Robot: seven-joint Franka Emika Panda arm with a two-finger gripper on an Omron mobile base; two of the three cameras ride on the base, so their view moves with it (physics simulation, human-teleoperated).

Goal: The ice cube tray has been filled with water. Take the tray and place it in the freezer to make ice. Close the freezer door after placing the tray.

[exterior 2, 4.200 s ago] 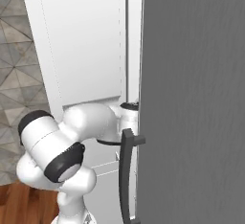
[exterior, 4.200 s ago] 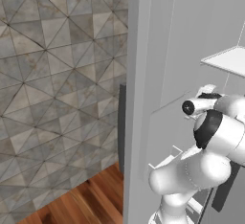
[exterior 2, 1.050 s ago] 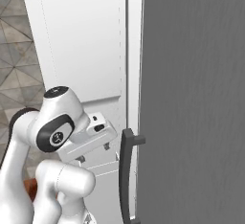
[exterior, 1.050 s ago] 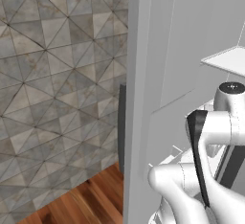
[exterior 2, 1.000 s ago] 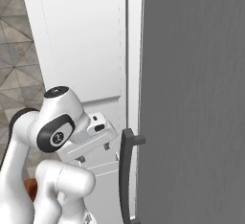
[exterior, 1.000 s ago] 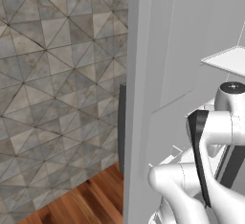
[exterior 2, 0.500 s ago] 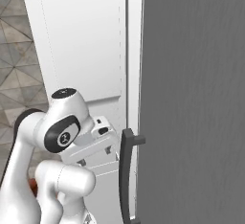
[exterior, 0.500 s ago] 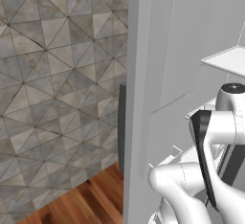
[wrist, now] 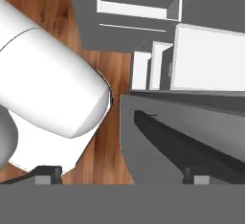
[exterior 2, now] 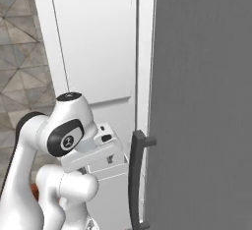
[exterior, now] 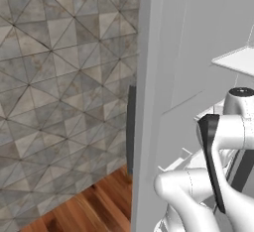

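Just ahead of the gripper (wrist: pixel 119 173), the plain right door's dark handle (wrist: pixel 186 149) runs across; jaws stand wide, holding nothing; freezer door (exterior: pixel 149 102) hangs open off to the hand's side, inner face toward the arm; ice cube tray can't be made out, presumably inside the freezer (exterior 2: pixel 93 52); step looks like closing: get outside the door's edge, push flat near its dark handle (exterior: pixel 131 129), keep the elbow clear of the shelves (exterior: pixel 238 60).

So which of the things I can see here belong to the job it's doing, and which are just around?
Part of the job:
- freezer door, standing open
- freezer with its white inner shelves
- claw, open and empty

Just around:
- plain right door and its dark handle
- tiled wall
- wooden floor
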